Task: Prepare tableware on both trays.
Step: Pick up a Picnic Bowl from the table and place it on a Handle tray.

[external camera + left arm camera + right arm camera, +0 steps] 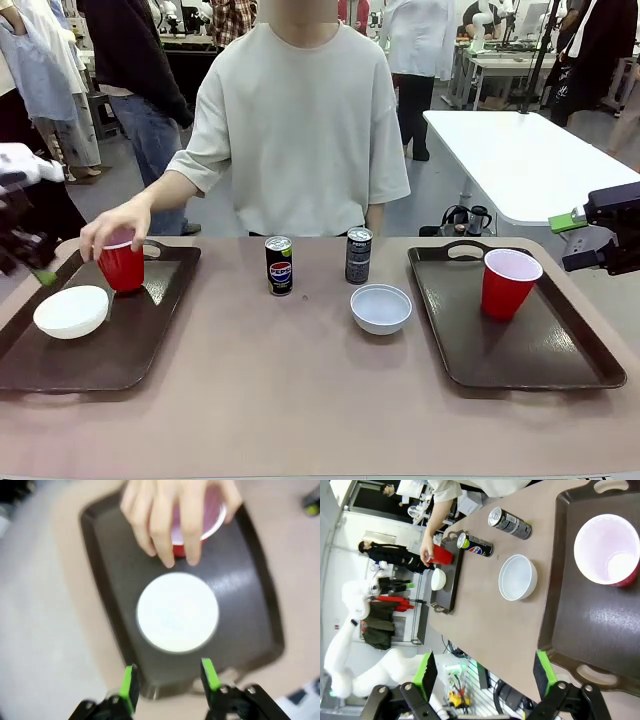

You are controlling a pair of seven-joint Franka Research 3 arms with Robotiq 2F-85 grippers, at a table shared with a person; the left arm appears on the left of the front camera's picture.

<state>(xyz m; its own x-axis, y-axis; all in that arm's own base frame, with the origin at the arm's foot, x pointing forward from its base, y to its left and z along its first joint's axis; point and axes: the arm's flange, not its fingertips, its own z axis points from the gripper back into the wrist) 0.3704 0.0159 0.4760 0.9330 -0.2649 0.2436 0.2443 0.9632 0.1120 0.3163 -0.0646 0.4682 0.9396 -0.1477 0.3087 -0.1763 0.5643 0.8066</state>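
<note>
- Front view: the person's hand [115, 222] is gripping a red cup [122, 266] on the left tray [60, 370], beside a white bowl [71, 311]. Two soda cans [279, 265] and a second bowl [381, 308] are standing on the tabletop [300, 400] between the trays. The right tray [560, 360] is carrying another cup [509, 283].
- Left wrist view: the robot's left hand [168, 666] is hovering, spread, above the white bowl.
- Right wrist view: the robot's right hand [485, 656] is hanging spread. The second bowl is probably light, rigid and smooth, so it is best pinched at the rim.
</note>
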